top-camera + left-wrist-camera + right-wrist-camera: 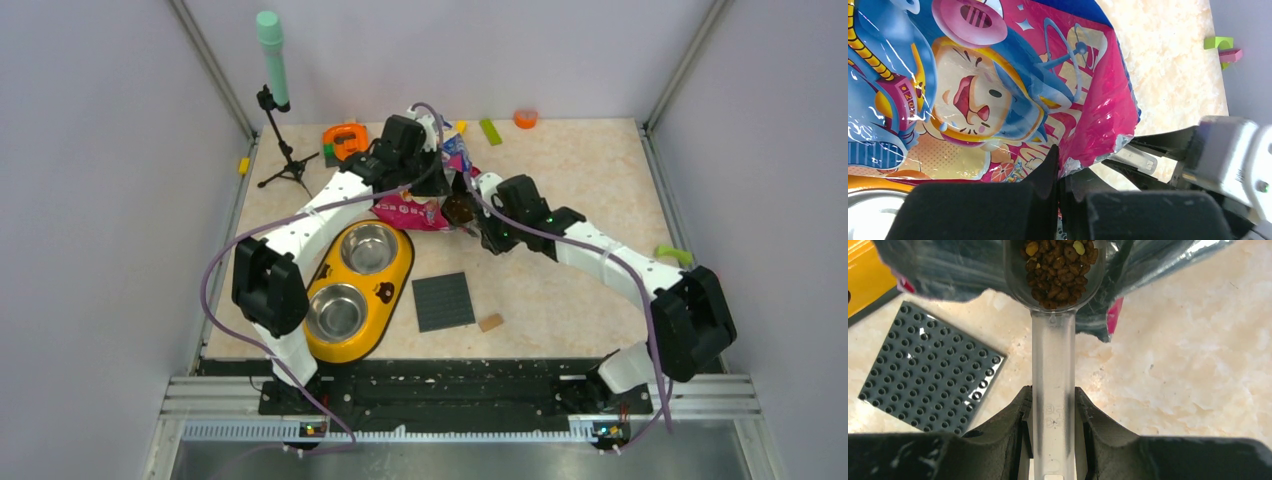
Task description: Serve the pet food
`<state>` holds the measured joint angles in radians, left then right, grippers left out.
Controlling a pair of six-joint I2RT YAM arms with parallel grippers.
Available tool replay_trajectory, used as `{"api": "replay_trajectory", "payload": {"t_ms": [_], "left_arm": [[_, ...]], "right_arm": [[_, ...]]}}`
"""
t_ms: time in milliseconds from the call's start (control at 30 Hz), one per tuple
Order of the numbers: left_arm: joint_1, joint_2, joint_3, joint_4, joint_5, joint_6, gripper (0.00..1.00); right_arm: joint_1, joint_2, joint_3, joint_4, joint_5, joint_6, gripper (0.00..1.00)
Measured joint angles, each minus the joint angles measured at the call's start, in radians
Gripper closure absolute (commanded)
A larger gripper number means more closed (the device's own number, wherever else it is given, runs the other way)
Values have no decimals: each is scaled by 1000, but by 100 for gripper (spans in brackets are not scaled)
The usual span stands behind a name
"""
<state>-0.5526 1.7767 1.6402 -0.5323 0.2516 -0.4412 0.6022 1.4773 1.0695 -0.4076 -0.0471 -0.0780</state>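
We log a grey studded plate [443, 301], small tan block [490, 322] just beside its near-right corner. Far edge: black tripod [288, 168] bearing a mint cylinder [272, 55], green brick [490, 131], orange ring [526, 118]

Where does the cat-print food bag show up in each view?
Top external: bag, centre, just beyond the yellow feeder.
Left wrist: bag fills the upper left; feeder rim at bottom left.
Right wrist: bag along the top edge, behind the scoop; feeder at top left.
Shared landmark: the yellow feeder.
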Motion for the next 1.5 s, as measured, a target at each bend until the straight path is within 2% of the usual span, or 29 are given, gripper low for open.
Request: {"api": "replay_trajectory", "payload": {"t_ms": [200, 367, 567, 933, 1267, 1500], "left_arm": [[5, 0, 0, 2, 14, -3, 100], [18, -3, -25, 34, 46, -25, 100], [22, -6, -53, 61, 74, -45, 100], [25, -27, -79, 75, 72, -60, 100], [28, -27, -77, 77, 78, -77, 100], [35, 0, -3, 32, 64, -82, 100]], "right_arm": [[3, -87, -85, 13, 31, -35, 100], [8, -114, -193, 127, 48, 2, 100], [50, -107, -212, 249, 104, 46, 100], [53, -130, -232, 291, 124, 62, 100], [56, -297, -276, 148, 130, 63, 100], [56, -364, -202, -55, 113, 63, 100]]}}
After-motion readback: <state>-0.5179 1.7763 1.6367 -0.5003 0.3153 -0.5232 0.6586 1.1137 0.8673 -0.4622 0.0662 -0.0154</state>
